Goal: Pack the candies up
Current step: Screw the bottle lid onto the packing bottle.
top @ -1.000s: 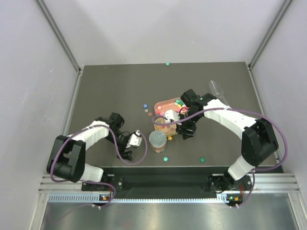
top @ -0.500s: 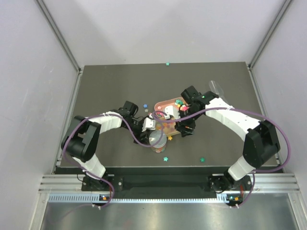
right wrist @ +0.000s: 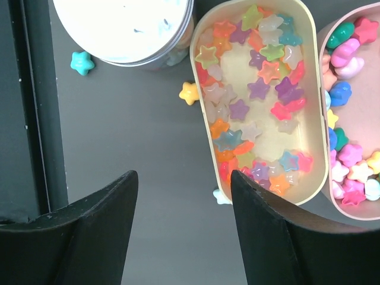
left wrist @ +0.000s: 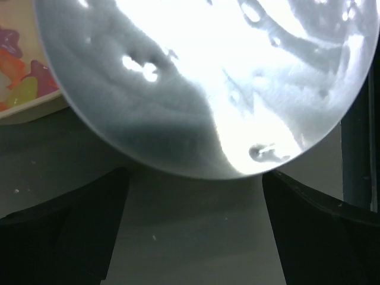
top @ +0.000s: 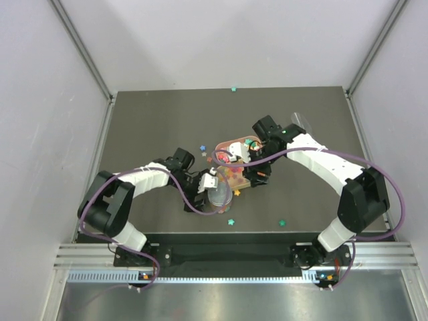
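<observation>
The candies (right wrist: pixel 261 89) look tiny, hard and glossy, so they should weigh next to nothing, resist squashing, and skid or roll if nudged. A pinch on 1 star would best fall across its body, between 2 of its points. Tipping a whole tray toward the clear round jar (right wrist: pixel 124 24) may be the easier way to move many.

They come in 2 sorts. Translucent stars in orange, purple, pink, green and blue fill a cream oval tray (right wrist: pixel 266 142) just beside the jar. Opaque, chunkier pieces in pink, blue, green and yellow sit in a pink tray (right wrist: pixel 363 104) lying against the cream tray's side away from the jar.

Strays lie on the dark surface (top: pixel 154 120). A teal star (right wrist: pixel 82 62) is just beside the jar on its side away from the trays. A yellow star (right wrist: pixel 189 92) lies between the jar and the cream tray, and a green star (top: pixel 282 222) is well apart from the jar, toward the right arm's base. Each is far smaller than the jar, whose top reads white.

The left gripper (left wrist: pixel 194 178) is up against the jar, its jaws spread wide with 1 finger at each side of the jar's curve. They clasp nothing, and I cannot tell whether they touch the jar. The right gripper (right wrist: pixel 184 237) hovers over bare surface near the jar, just beside the cream tray's end, its jaws parted and empty.
</observation>
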You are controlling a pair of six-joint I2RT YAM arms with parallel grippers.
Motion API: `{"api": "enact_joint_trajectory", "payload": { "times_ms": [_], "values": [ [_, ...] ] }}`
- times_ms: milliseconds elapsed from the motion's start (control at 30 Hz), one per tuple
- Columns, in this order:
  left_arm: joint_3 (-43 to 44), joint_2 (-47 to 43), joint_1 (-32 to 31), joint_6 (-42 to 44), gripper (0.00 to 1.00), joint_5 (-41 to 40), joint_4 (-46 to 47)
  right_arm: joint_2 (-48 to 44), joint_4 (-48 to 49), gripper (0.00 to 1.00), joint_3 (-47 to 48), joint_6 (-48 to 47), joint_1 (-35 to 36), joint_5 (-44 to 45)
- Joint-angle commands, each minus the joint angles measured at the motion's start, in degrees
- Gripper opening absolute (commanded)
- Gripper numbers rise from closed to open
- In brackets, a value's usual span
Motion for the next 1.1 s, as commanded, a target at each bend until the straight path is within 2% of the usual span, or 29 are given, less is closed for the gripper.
{"api": "enact_joint_trajectory", "payload": {
  "times_ms": [0, 33, 67, 167, 467, 700, 967, 1067],
  "values": [
    [-1.5, 0.5, -3.2, -5.2, 0.99, -1.7, 0.9, 0.2, 0.6, 0.64, 2.9, 0.5, -0.4, -1.1],
    [-1.1, 0.9, -3.7, -6.8, 0.99, -1.6, 1.9, 0.0, 0.4, 0.64, 3.1, 0.2, -0.4, -0.6],
    [-0.9, 1.4, -6.1, -10.5, 0.99, -4.9, 3.5, -0.1, 0.0, 0.64, 3.2, 0.0, -0.4, -0.4],
    [0.4, 3.6, -7.2, -12.7, 0.99, -7.4, 4.7, -0.8, -0.1, 0.65, 3.0, -0.2, -0.3, 0.1],
    [2.1, 2.9, -8.5, -14.4, 0.97, -8.6, 4.3, -1.7, 0.5, 0.65, 1.3, -0.8, -0.6, 0.6],
    [8.5, 7.3, -10.2, -13.0, 0.95, -10.0, -0.5, -3.6, 0.4, 0.66, -0.2, -2.1, -2.3, 1.8],
    [13.4, 10.6, -11.9, -17.5, 0.95, -8.2, 0.0, -5.8, 0.4, 0.66, -1.9, -3.5, -4.9, 1.6],
    [15.6, 13.1, -14.0, -18.8, 0.95, -11.1, 0.0, -6.8, 0.2, 0.66, -3.1, -4.6, -6.3, 1.3]
  ]
}}
